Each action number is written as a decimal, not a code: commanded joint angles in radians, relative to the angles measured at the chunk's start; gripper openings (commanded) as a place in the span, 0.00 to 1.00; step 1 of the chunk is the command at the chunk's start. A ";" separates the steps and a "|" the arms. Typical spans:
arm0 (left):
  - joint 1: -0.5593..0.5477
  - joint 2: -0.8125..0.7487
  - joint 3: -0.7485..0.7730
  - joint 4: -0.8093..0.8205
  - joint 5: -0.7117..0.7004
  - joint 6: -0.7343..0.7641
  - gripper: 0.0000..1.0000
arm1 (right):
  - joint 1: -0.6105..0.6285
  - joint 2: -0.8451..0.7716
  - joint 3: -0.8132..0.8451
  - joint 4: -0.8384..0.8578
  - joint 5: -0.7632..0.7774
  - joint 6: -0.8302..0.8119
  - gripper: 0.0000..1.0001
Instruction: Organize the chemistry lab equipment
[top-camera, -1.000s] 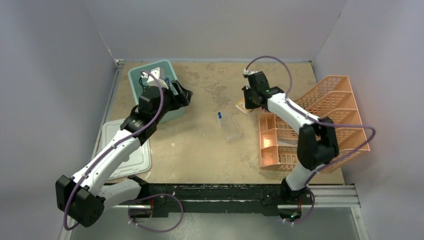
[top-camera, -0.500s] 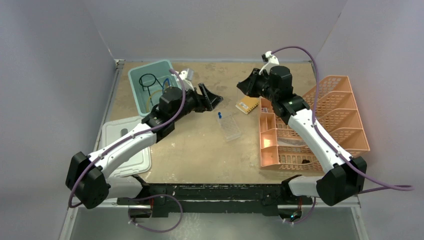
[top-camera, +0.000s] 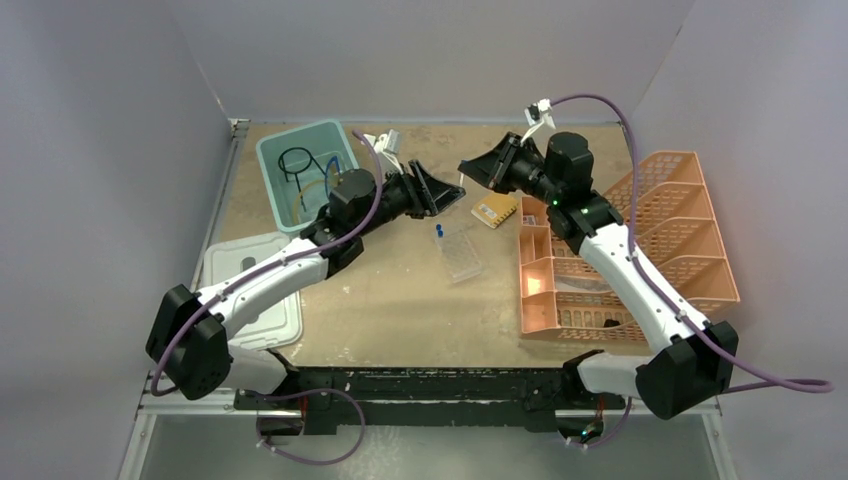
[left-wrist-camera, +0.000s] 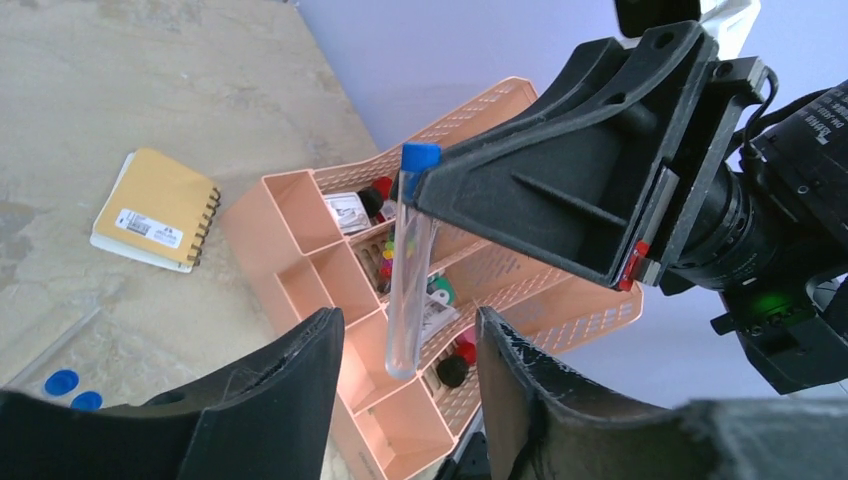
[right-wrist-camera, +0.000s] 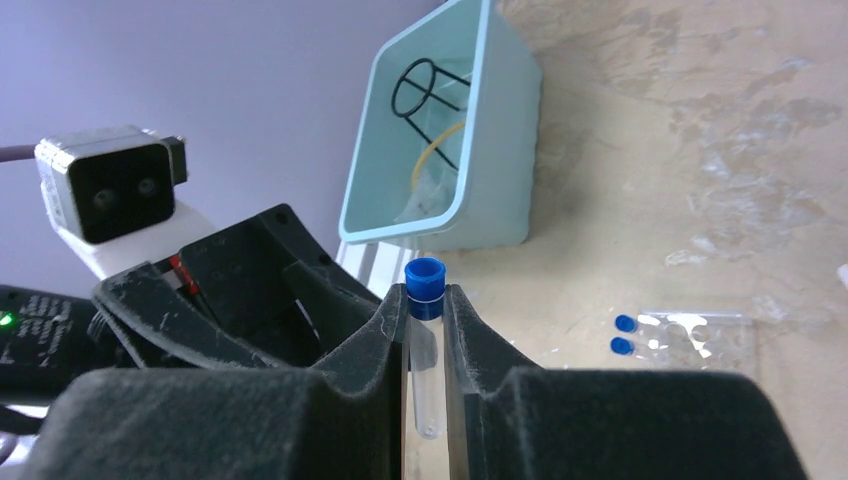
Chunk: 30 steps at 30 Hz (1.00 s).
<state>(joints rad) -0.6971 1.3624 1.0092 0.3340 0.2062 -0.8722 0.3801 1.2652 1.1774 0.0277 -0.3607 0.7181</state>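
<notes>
Right gripper (right-wrist-camera: 425, 322), raised over mid-table: jaws closed on a blue-capped tube (right-wrist-camera: 427, 385) just under the cap, tube crosswise to the fingers, lower end hanging free. Left gripper (left-wrist-camera: 408, 352), facing it: jaws apart, one finger on each side of the tube's lower end, a gap showing on both sides.

Below the pair: clear rack (top-camera: 463, 256) flat on the table (top-camera: 400, 310), two blue caps (top-camera: 439, 232) at its far end. Yellow spiral notebook (top-camera: 494, 211) near the rack, on its far right.

Teal tub (top-camera: 268, 175) at far left: black wire ring tripod (top-camera: 294, 160) and amber tubing (top-camera: 316, 186) inside. White lid (top-camera: 255, 300) at the left edge, in front of the tub.

Orange tiered mesh tray (top-camera: 640, 250) along the right edge: small items (left-wrist-camera: 372, 200) in its compartments, too small to name.

Bare tabletop between tub and rack, and from the rack toward the near edge.
</notes>
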 joint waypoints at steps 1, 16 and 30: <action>-0.007 0.017 0.061 0.102 0.052 -0.033 0.46 | 0.000 -0.041 -0.007 0.078 -0.074 0.064 0.12; -0.008 0.020 0.135 -0.075 0.128 0.224 0.00 | 0.000 -0.066 -0.021 0.070 -0.111 0.118 0.16; -0.001 0.030 0.330 -0.595 0.287 0.723 0.00 | -0.005 0.020 0.165 -0.367 -0.274 0.027 0.44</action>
<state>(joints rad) -0.7010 1.3918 1.2247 -0.0467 0.4118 -0.3744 0.3782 1.2907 1.2789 -0.1734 -0.5220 0.7963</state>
